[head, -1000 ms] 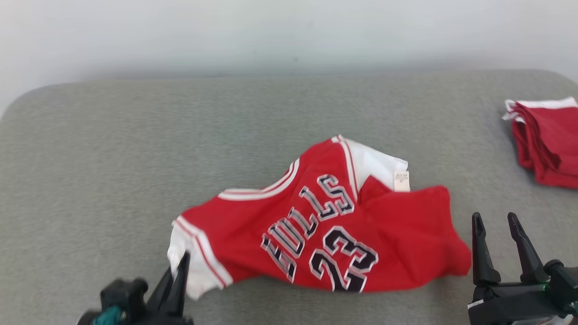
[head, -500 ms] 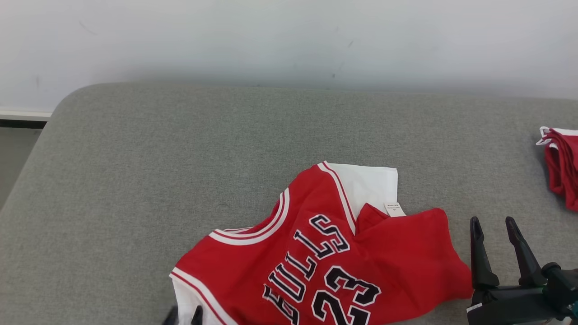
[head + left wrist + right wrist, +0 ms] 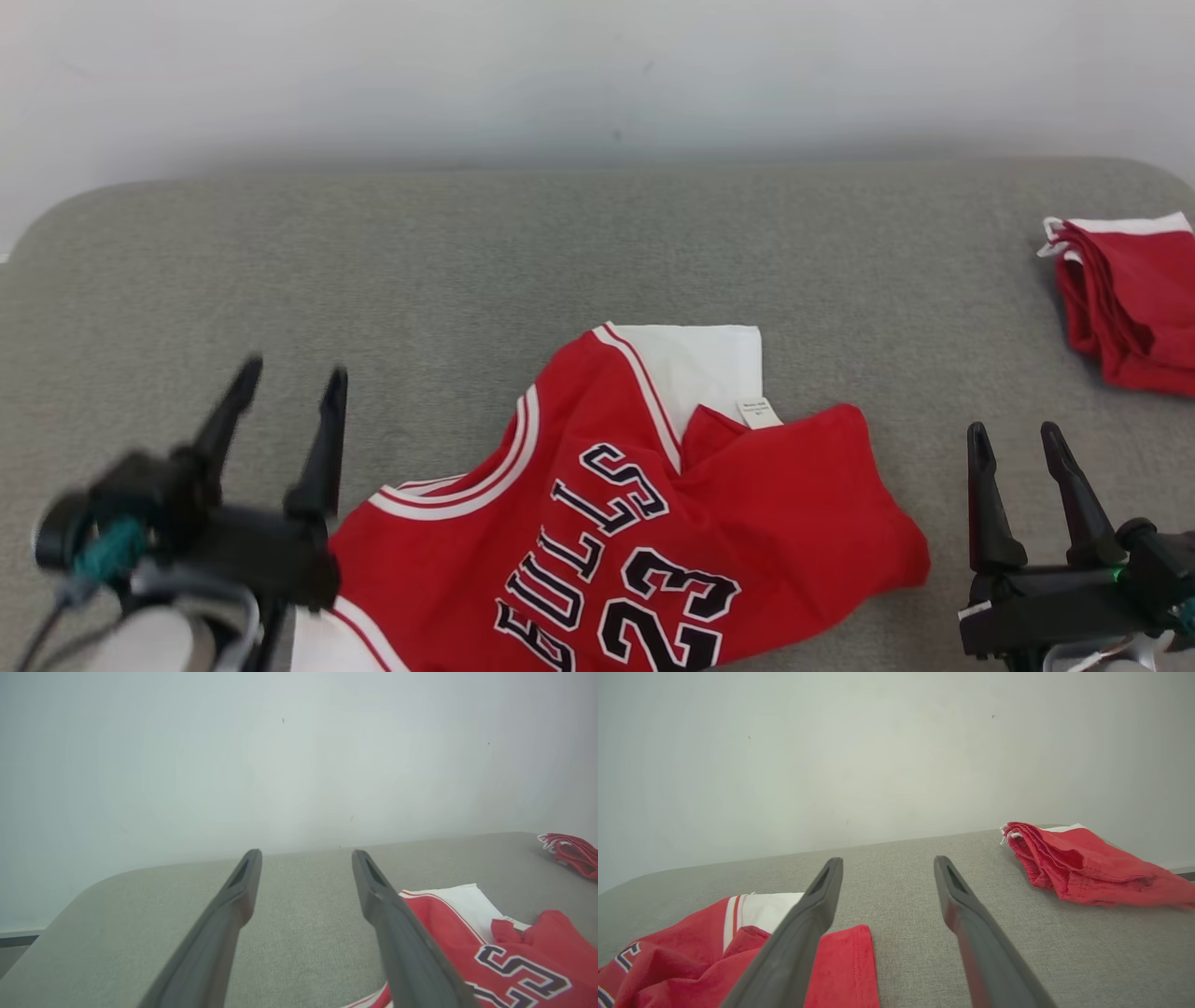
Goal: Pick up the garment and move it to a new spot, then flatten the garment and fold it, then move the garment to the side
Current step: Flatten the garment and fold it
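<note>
The surface [image 3: 467, 252] is a wide grey pad covered in woven fabric, with rounded corners. It stands against a plain pale wall [image 3: 597, 65] that carries a few small dark specks. In the left wrist view a narrow dark band runs at the foot of the wall (skirting or floor, I cannot tell which).

The garment [image 3: 644, 504], a red jersey with a white panel and a small label [image 3: 758, 413], lies crumpled on the near middle of the pad with its lettering facing up. Its near edge is cut by the frame.

The left gripper [image 3: 294, 371], blurred, is just beside the garment's left side. Its fingers are spread wide and nothing is between them. The right gripper [image 3: 1015, 431] is near the garment's right hem, also wide apart and holding nothing.

A folded red cloth [image 3: 1130, 299] sits at the far right edge, well apart from the garment.
</note>
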`<state>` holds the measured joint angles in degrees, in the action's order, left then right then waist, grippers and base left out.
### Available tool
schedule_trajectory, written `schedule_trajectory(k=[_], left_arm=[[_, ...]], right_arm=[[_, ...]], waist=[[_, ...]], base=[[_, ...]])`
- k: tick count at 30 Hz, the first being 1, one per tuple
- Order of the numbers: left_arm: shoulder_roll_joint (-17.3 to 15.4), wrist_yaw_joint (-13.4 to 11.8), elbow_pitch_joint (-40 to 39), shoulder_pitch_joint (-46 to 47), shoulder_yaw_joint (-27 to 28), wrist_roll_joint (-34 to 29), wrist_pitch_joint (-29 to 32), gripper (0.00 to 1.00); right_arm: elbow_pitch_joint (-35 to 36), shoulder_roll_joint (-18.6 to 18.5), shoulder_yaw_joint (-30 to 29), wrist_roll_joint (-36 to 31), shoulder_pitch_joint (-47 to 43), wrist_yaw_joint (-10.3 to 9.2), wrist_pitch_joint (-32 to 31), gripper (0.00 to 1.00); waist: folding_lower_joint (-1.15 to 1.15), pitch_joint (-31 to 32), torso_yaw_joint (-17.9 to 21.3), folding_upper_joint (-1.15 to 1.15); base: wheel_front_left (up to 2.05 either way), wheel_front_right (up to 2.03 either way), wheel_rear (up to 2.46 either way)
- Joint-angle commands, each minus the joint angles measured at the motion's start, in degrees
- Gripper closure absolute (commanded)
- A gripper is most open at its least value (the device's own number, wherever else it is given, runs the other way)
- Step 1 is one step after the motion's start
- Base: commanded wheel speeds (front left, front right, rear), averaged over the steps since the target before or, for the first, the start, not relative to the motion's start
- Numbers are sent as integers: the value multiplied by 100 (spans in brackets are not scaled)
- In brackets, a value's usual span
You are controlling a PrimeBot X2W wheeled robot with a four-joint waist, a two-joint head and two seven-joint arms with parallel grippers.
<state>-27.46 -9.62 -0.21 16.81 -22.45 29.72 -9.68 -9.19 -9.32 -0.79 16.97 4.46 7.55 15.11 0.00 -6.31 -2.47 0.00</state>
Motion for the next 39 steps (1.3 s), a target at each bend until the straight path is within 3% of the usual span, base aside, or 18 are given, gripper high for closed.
schedule_trajectory(k=[1,12,23,33,39], left_arm=[[-56,50,35,194,-3,-97,65,0],[-251,856,882,2590,-125,-44,1026,0],[-64,1563,2508,3503,-847,33,1865,0],[-7,1701,3163,3702,-1801,448,2466,0],[-187,1702,3222,3854,-2585,791,2909,0]], right_arm=[[-6,9,-2,14,59,-16,4,0],[-44,277,36,104,485,-15,4,0],[-100,441,75,165,734,-15,4,0],[-121,431,75,155,817,-16,4,0],[-115,413,59,139,829,-15,4,0]], waist=[[0,-200,249,0],[0,-917,1272,0],[0,-1313,1813,0],[0,-1346,1916,0],[0,-1373,1921,0]], base=[[0,0,0],[0,0,0],[0,0,0],[0,0,0],[0,0,0]])
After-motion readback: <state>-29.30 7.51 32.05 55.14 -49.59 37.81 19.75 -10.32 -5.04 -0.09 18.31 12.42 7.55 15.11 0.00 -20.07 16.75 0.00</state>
